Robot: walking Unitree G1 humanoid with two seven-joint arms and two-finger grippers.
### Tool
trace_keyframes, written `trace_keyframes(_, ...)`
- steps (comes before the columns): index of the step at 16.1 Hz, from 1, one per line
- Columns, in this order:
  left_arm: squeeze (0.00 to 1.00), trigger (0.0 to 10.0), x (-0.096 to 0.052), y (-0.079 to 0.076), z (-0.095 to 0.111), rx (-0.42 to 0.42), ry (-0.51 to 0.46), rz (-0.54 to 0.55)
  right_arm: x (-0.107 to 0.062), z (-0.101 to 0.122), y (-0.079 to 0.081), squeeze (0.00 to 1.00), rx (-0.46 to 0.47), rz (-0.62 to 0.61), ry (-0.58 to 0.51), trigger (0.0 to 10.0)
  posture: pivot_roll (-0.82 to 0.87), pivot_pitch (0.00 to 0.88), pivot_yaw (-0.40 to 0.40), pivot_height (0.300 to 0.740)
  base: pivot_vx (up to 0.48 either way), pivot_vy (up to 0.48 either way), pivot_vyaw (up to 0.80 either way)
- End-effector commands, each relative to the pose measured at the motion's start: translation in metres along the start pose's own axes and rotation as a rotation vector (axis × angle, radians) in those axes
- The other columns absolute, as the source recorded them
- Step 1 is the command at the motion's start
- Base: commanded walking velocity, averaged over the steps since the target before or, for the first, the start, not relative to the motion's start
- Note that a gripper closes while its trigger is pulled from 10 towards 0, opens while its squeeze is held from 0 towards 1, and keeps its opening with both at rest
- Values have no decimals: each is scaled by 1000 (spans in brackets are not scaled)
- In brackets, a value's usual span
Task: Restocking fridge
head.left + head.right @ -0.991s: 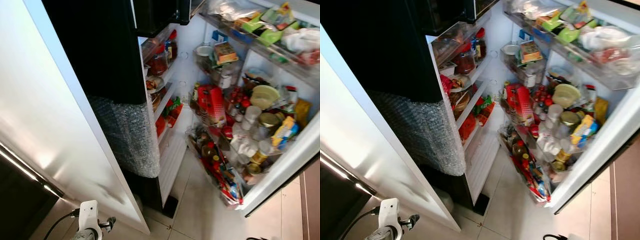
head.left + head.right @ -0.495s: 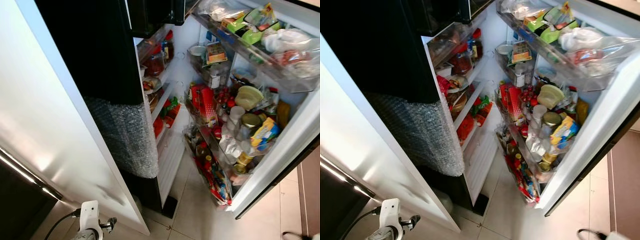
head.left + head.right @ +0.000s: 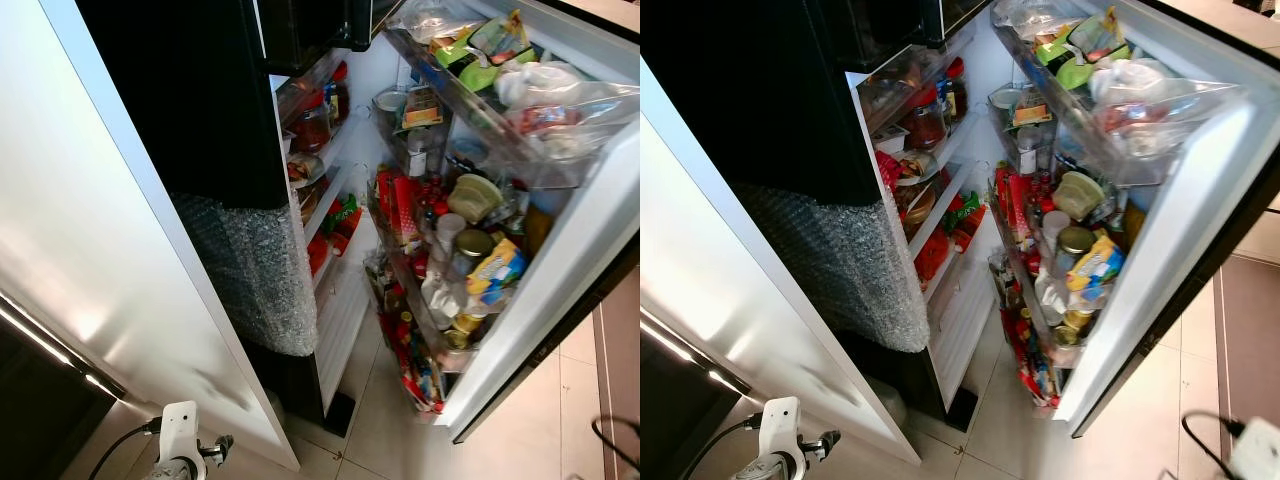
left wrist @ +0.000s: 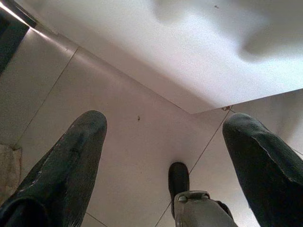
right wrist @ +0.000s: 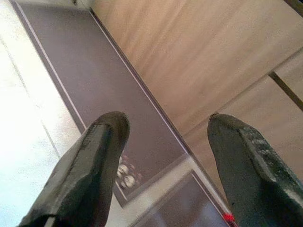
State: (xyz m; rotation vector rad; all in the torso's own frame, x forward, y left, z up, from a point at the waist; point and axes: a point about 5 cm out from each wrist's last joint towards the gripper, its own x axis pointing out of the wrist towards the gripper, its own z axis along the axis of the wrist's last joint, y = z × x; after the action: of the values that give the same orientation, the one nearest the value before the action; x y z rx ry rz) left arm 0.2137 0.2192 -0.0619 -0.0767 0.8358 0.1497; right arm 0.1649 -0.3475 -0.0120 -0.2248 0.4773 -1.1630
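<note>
The fridge stands open before me. Its inner shelves [image 3: 322,130] hold jars, bottles and red packets. The right door [image 3: 560,260] is half swung in, and its racks are crammed with jars, bottles, a yellow packet [image 3: 497,268] and bagged food [image 3: 540,85]. My left gripper [image 4: 165,125] hangs low over the pale tiled floor, open, nothing between its fingers. My right gripper [image 5: 168,124] is open too and holds nothing; behind it are floor and a wooden cabinet front [image 5: 203,52].
The white left door [image 3: 90,230] stands open close on my left. Bubble wrap [image 3: 255,275] covers a dark panel below the upper compartment. A black cable [image 3: 1205,440] and a white part of my right arm are above the floor at right.
The right fridge door has swung leftward toward the fridge, narrowing the opening. My right arm with its cable has come further into sight above the floor at right.
</note>
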Motion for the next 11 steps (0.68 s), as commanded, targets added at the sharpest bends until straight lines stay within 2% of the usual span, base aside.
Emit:
trace_keyframes(1, 0, 10000, -1, 4, -3, 11, 19, 11, 0, 3, 3, 0, 10, 25, -15, 10000, -71, 29, 69, 740, 0, 0, 0)
trace_keyframes(4, 0, 10000, -1, 4, -3, 12, 17, 10, -2, 13, 19, 0, 47, 178, -47, 10000, -67, 38, 73, 740, 0, 0, 0)
trace_keyframes(9, 0, 10000, -1, 5, -2, 20, 15, 7, 5, 38, 26, 0, 105, 250, -118, 10000, -70, 39, 74, 740, 0, 0, 0)
trace_keyframes(10, 0, 10000, -1, 5, -2, 24, 15, 4, 6, 49, 30, 0, 115, 278, -160, 10000, -67, 37, 74, 740, 0, 0, 0)
trace_keyframes(11, 0, 10000, -1, 5, -2, 27, 15, 3, 6, 55, 33, 0, 91, 297, -187, 10000, -69, 37, 75, 740, 0, 0, 0)
